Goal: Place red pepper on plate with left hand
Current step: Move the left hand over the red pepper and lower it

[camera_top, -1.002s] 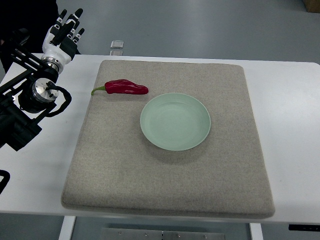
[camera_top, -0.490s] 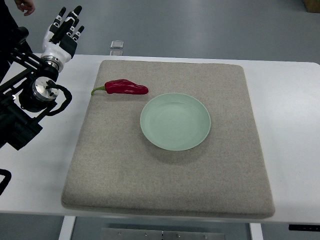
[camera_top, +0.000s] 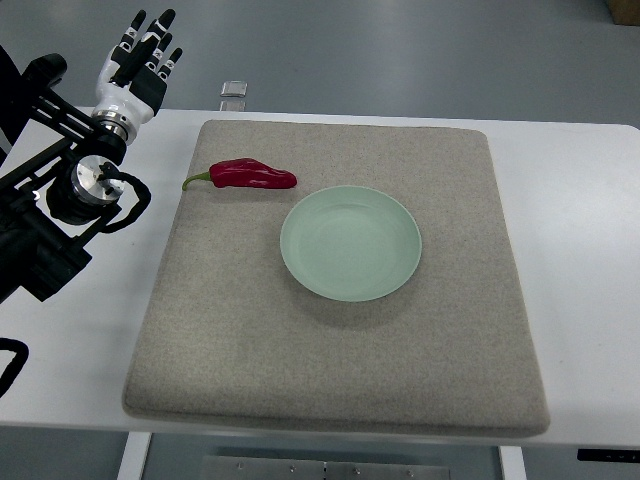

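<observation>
While the left hand (camera_top: 143, 62) hangs past the far left corner of the counter (camera_top: 575, 200), I see its fingers (camera_top: 162, 22) stretched out and apart, holding nothing. The red pepper (camera_top: 250, 175) lies on the grey mat (camera_top: 330, 370) near its far left corner, green stem pointing left, well apart from the hand. The pale green plate (camera_top: 351, 243) sits just beside the pepper, toward the mat's middle, with nothing on it.
</observation>
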`<state>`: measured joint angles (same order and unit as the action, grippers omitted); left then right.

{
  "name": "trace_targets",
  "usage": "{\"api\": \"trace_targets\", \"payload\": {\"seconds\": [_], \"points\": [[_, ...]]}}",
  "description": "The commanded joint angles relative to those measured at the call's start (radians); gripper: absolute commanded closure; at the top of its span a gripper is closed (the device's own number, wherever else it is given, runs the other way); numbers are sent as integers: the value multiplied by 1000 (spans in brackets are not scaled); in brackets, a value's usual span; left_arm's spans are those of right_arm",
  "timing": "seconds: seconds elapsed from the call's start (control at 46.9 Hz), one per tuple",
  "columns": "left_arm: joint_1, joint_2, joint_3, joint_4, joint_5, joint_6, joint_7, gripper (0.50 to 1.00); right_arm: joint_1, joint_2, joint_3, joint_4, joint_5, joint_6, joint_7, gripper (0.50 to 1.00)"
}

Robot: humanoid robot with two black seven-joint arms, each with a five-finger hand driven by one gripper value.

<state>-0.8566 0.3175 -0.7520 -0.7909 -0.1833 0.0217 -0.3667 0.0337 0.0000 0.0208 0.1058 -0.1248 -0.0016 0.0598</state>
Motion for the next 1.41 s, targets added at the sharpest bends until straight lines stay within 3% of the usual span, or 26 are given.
{"api": "trace_targets", "payload": {"seconds": [0.0,0.618,0.917,1.386], "points": [[-6,0,0,7,70,1,0,510,-1,0,1,0,1,0,0,572],[-19,6,22,4,240,15,17,512,0,0,1,0,1,0,0,572],[-48,15,49,10,663,41,118,519,0,0,1,0,1,0,0,572],[-65,18,68,6,1298,37,118,501,0,0,-1,0,1,0,0,572]]}}
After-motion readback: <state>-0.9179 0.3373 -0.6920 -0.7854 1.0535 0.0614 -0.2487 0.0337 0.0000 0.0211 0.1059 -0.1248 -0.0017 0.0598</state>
